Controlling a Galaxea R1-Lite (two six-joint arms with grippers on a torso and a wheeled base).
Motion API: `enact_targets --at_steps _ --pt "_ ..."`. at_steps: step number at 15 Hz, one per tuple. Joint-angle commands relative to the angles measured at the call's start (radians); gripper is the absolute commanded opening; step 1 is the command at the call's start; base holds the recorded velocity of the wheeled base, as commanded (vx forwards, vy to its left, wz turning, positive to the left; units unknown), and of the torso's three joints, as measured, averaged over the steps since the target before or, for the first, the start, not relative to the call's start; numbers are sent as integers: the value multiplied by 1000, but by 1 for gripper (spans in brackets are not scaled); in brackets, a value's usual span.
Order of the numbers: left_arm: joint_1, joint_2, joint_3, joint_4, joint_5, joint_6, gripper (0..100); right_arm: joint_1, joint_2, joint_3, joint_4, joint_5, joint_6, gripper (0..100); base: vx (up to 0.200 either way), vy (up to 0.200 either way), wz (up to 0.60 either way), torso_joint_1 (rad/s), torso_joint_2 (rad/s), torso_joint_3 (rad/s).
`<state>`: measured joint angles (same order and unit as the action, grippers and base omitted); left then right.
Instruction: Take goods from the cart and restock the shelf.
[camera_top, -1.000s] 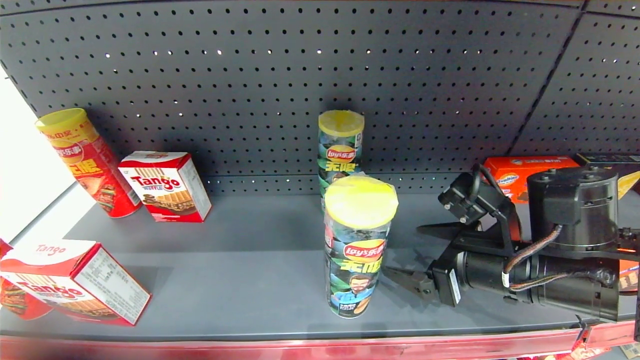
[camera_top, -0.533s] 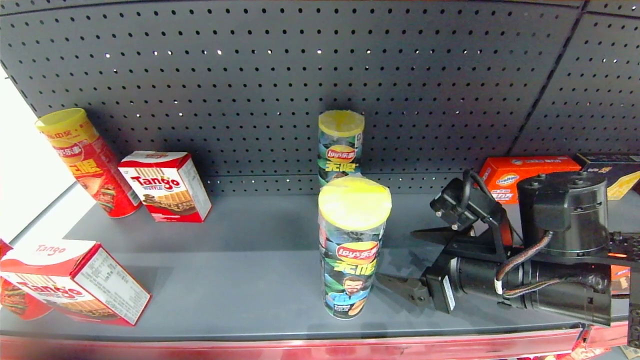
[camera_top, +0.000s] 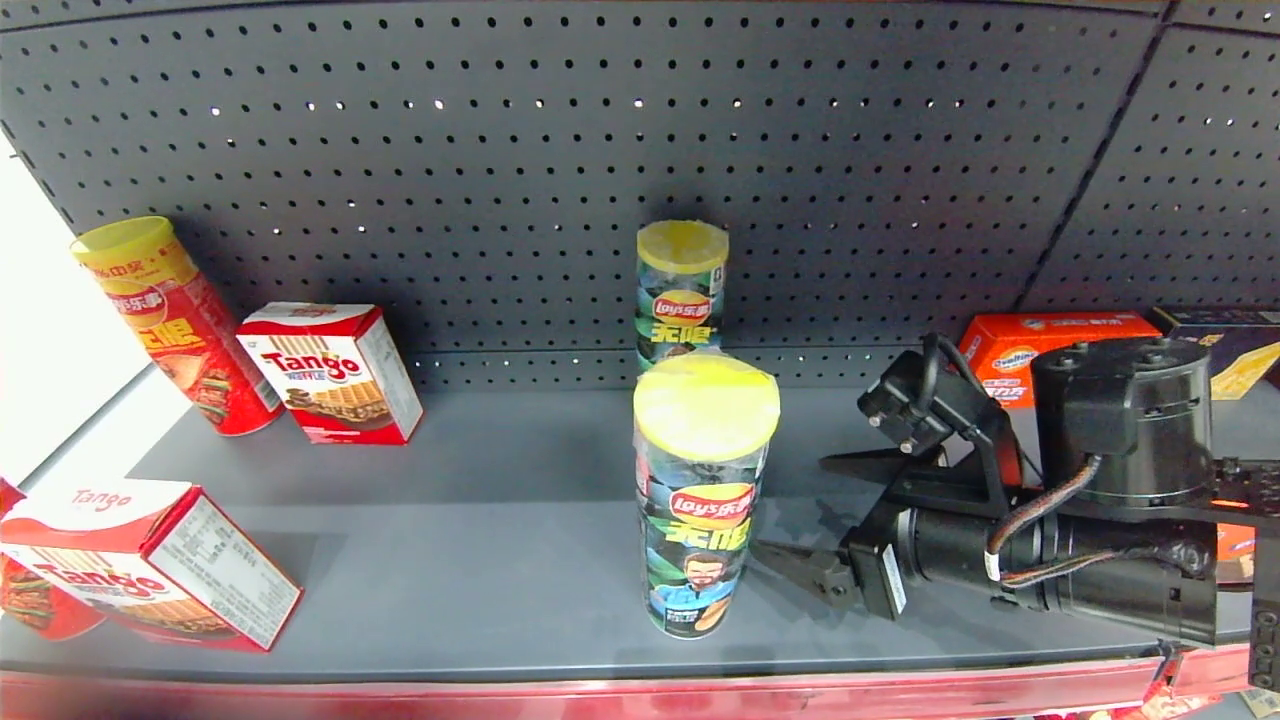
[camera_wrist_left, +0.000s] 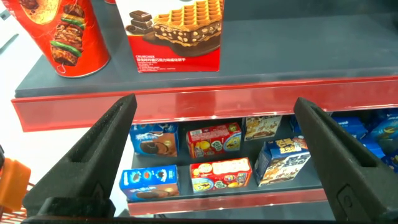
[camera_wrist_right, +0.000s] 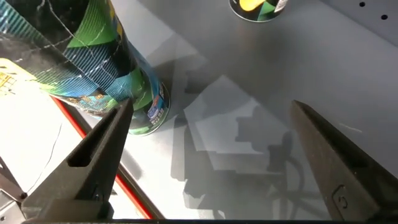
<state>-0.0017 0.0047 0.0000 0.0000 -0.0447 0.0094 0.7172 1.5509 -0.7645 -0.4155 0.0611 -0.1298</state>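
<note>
Red marks your left end of the grey shelf (camera_top: 480, 560): a yellow-lidded red canister (camera_top: 175, 325) picturing grilled skewers, an upright wafer box (camera_top: 335, 372) picturing a waffle, and a second wafer box (camera_top: 150, 562) upright near the front edge. Your left gripper (camera_wrist_left: 211, 162), jaws spread, faces the red edge strip (camera_wrist_left: 186, 102) there. At centre the chip canister (camera_top: 703, 495), with a green-blue label and a cartoon face, stands upright before its twin (camera_top: 682, 290). Your right gripper (camera_top: 795, 508) sits just beside it, jaws spread, one finger touching it. An orange box (camera_top: 1040, 345) stands behind. Grey pegboard (camera_top: 500, 150) backs everything.
</note>
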Motion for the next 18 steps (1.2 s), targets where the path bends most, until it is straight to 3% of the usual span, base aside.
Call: enact_targets --at_steps 1,6,10,11,12,13,14,15,18 --pt "0 1 0 0 0 0 100 2 8 -1 -2 0 -1 100 0 0 0 0 0 0" --pt "0 1 0 -2 0 0 100 -32 -18 19 -25 -1 1 100 0 0 0 0 0 0" --pt "0 1 0 -2 0 0 100 -229 -196 36 -29 -1 6 100 0 0 0 0 0 0" --pt "0 1 0 0 -1 0 100 -335 -288 37 -28 -1 6 100 0 0 0 0 0 0" --pt "0 1 0 0 -1 0 100 -335 -288 37 -28 -1 6 100 0 0 0 0 0 0" --pt "0 1 0 2 -1 0 100 -470 -422 74 -26 -1 6 100 0 0 0 0 0 0" --pt "0 1 0 0 -1 0 100 -518 -476 105 -25 -3 6 100 0 0 0 0 0 0" --pt "-1 1 0 2 -1 0 100 -631 -624 201 -14 -1 6 100 0 0 0 0 0 0" --pt "-1 3 0 2 -4 0 100 -719 -966 516 1 -3 6 100 0 0 0 0 0 0"
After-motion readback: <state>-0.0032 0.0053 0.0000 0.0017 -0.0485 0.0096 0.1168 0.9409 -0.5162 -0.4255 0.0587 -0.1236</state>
